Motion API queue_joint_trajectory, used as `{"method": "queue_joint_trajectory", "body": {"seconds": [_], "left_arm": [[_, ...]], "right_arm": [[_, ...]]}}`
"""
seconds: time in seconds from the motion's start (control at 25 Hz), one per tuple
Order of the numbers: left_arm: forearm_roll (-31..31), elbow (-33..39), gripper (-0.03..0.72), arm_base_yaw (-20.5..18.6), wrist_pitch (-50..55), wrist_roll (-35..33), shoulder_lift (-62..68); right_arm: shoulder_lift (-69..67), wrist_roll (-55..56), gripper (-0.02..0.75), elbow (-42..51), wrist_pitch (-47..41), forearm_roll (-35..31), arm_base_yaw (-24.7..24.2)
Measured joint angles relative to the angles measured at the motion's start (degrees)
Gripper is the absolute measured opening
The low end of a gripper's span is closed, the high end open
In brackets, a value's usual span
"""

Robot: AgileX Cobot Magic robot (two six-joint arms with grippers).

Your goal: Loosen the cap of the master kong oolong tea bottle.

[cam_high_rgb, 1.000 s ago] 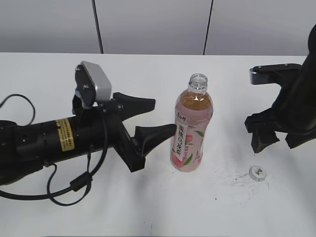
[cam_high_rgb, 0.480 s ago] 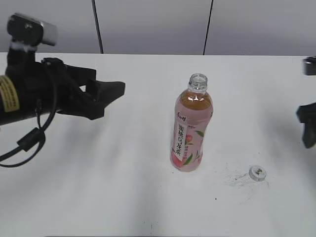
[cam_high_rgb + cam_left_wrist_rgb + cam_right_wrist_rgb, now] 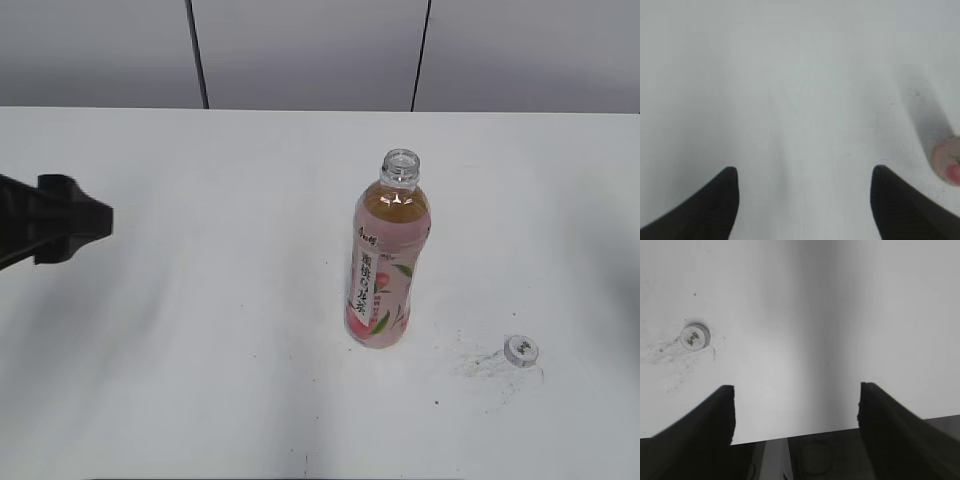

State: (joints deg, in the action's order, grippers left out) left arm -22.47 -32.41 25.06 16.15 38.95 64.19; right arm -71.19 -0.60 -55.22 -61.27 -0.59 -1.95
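The white tabletop point(image 3: 220, 380) carries everything here. The master kong oolong tea bottle point(image 3: 387, 262) stands upright on it, its neck open and uncapped, amber tea filling it nearly to the shoulder. The left gripper point(image 3: 804, 202) is well to the left of the bottle, with only a dark tip showing at the exterior view's left edge; its jaws stand wide apart with nothing between them. The right gripper point(image 3: 796, 427) also has its jaws spread wide and empty, over the tabletop's edge. The cap point(image 3: 521, 350) lies flat on the tabletop to the lower right of the bottle, among faint dark scuff marks point(image 3: 478, 368).
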Motion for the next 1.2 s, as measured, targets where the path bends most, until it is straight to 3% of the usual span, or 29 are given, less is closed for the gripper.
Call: {"method": "queue_joint_trajectory", "body": {"seconds": [0.32, 0.72, 0.96, 1.2], "left_arm": [[13.44, -5.72, 0.465, 0.00, 21.32, -16.74, -12.28], [11.52, -6.05, 0.448, 0.00, 42.98, -23.28, -33.55], [11.41, -5.89, 0.444, 0.00, 46.14, -24.89, -46.69], [12.30, -1.22, 0.424, 0.00, 42.80, -25.62, -58.75]], "right_arm": [[12.54, 1.05, 0.577, 6.17, -1.49, -0.46, 0.00], [28.66, 2.01, 0.577, 16.12, -2.88, -0.64, 0.46], [34.91, 0.08, 0.577, 16.83, -3.76, -0.46, 3.21], [39.57, -1.95, 0.577, 16.89, -4.08, -0.39, 4.66]]}}
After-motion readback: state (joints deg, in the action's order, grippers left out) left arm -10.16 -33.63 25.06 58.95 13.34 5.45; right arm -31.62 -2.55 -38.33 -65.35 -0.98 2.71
